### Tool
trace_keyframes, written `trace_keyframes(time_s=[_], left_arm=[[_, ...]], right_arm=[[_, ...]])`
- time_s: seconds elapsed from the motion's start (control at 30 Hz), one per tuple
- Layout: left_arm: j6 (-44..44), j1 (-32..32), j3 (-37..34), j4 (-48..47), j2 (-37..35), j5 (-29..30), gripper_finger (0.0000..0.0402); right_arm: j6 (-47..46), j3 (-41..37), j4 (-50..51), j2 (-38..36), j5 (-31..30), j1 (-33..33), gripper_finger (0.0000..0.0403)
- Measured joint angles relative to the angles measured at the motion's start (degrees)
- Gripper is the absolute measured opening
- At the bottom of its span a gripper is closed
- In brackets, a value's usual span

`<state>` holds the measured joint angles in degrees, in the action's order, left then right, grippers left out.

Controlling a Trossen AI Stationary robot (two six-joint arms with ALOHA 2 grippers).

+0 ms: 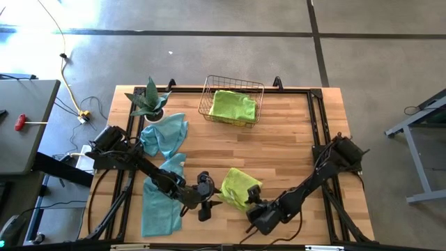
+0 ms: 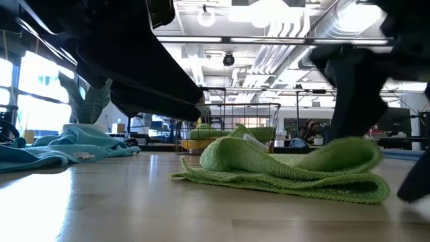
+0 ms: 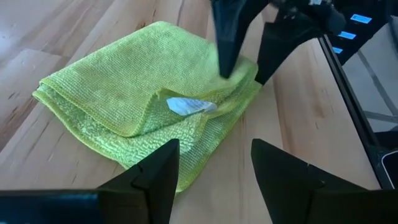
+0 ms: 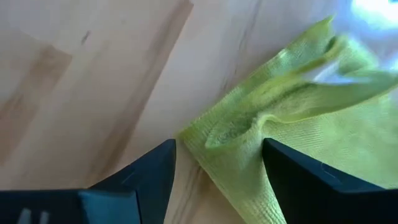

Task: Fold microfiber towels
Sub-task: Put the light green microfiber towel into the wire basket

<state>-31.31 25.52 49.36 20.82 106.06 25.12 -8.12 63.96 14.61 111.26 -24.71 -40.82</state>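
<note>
Lime green towel lies folded, mid-fold judged; left gripper and right gripper, fingers wide, flank it. Next: regrasp an edge.

No readable text, brand or number appears anywhere; the white tag on the lime green towel shows blank.
</note>
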Motion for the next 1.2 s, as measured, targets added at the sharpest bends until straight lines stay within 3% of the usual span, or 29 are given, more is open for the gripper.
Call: trace_keyframes(time_s=[0.13, 0.5, 0.67, 0.93, 1.1, 1.2], left_arm=[[0.0, 0.0, 0.0, 0.0, 0.0, -0.5, 0.0191], [0.0, 0.0, 0.0, 0.0, 0.0, -0.5, 0.0191], [-0.1, 0.0, 0.0, 0.0, 0.0, -0.5, 0.0191], [-0.2, 0.0, 0.0, 0.0, 0.0, -0.9, 0.0191], [-1.1, 0.0, 0.0, 0.0, 0.0, -3.4, 0.0191], [-3.9, 0.0, 0.0, 0.0, 0.0, -5.8, 0.0191]], right_arm=[[-2.4, -2.6, -5.3, -0.1, 3.2, 1.0, 0.0234], [-6.9, -7.9, -15.1, -0.2, 2.1, 2.1, 0.0225], [-9.5, -8.4, -14.9, -0.2, 2.2, 3.2, 0.0167], [-9.6, -8.5, -14.0, -0.1, 0.3, 3.7, 0.0017], [-9.8, -8.6, -13.8, -0.8, 0.7, 3.8, 0.0015], [-9.6, -8.8, -11.8, -3.0, 4.4, 5.1, 0.0004]])
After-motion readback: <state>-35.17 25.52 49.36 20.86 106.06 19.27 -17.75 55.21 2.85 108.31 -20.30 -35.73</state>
